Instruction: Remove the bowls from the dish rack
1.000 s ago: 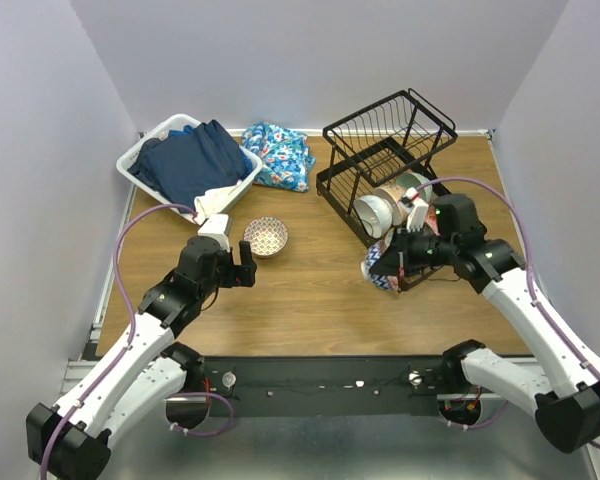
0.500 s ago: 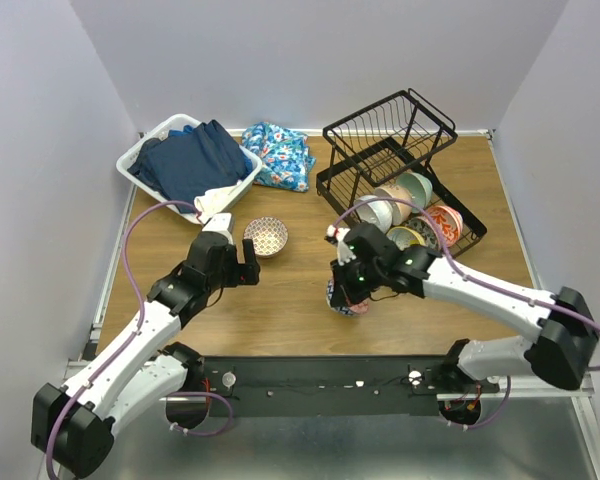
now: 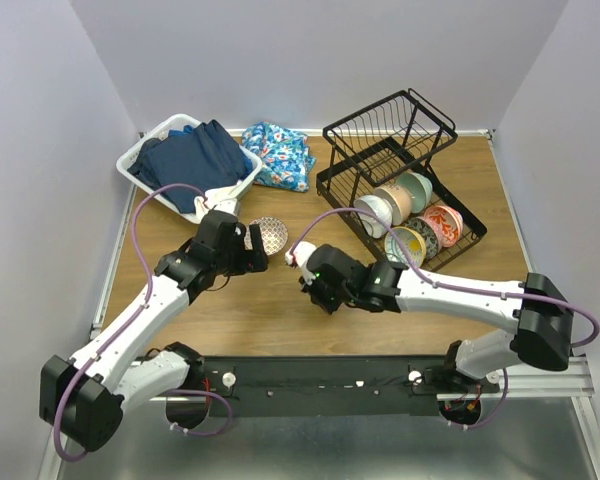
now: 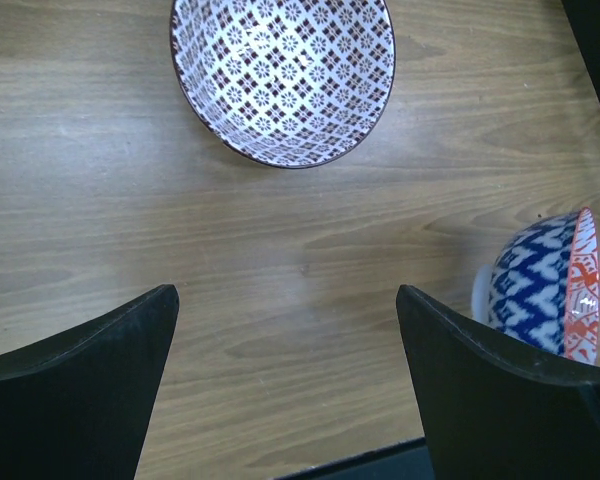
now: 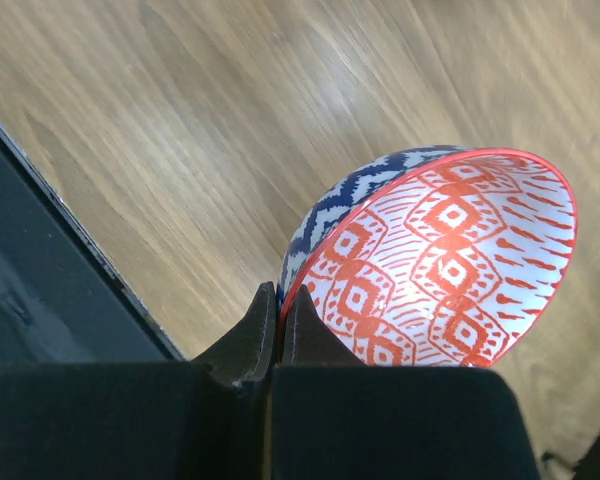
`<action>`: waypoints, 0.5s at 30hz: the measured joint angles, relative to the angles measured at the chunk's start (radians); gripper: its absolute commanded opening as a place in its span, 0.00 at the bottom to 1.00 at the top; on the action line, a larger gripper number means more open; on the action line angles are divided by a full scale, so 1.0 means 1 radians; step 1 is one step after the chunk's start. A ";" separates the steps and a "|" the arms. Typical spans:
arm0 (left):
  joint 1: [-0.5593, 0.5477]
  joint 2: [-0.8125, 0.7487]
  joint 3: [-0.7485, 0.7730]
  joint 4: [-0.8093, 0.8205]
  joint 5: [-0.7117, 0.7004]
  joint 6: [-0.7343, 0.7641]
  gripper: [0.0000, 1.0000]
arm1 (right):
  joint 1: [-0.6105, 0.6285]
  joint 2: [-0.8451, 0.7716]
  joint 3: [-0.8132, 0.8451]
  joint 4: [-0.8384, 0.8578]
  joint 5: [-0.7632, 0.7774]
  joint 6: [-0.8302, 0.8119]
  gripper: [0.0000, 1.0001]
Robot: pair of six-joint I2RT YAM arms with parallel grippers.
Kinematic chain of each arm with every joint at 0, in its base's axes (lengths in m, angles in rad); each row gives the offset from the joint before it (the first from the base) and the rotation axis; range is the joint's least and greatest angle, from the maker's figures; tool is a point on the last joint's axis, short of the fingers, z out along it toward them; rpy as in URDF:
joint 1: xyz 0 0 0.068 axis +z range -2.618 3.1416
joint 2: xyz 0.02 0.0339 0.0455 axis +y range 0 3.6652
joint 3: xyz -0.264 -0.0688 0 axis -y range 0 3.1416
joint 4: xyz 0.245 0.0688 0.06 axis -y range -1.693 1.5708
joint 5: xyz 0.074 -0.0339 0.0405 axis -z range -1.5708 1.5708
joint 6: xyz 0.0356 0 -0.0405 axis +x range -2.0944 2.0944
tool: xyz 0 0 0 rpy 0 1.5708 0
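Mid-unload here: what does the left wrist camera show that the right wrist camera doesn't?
Only the left wrist view: a brown-and-white checked bowl sitting upright on the table, beyond the open left gripper. Only the right wrist view: the right gripper shut on the rim of the blue-and-white bowl, whose red-patterned inside faces the camera. Both: that blue-and-white bowl, tipped on its side, and the wooden table.
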 measured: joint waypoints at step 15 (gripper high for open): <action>-0.051 0.267 0.300 -0.183 0.105 -0.010 0.93 | 0.235 0.133 0.051 0.032 0.227 -0.282 0.01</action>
